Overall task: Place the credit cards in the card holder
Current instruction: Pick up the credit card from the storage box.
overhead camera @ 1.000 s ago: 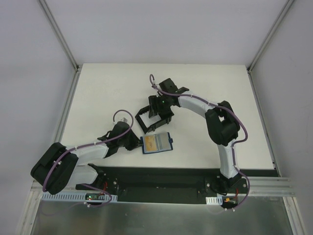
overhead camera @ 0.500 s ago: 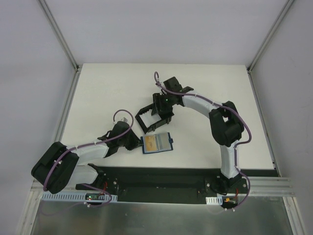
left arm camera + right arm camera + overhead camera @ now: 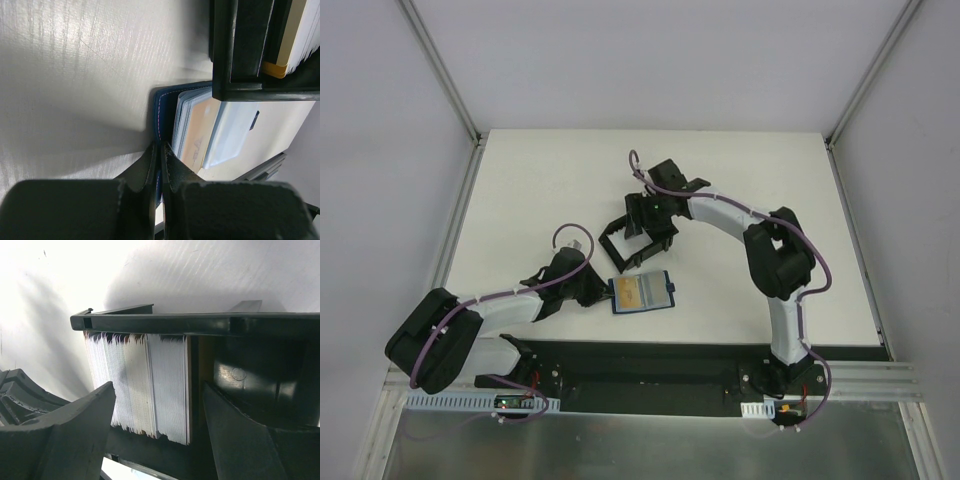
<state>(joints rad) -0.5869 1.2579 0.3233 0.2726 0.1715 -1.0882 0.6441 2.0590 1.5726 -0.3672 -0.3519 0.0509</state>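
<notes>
Gripper L (image 3: 160, 150) pinches L edge of card holder (image 3: 642, 293), which lies open on table (image 3: 540, 180), front-centre, cards showing inside. Just behind it we note black frame (image 3: 618, 246) w/ credit cards (image 3: 145, 385) stacked on edge. Gripper R (image 3: 159, 390) spread wide, astride stack.

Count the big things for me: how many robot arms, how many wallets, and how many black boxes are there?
robot arms: 2
wallet: 1
black box: 1
total: 4
</notes>
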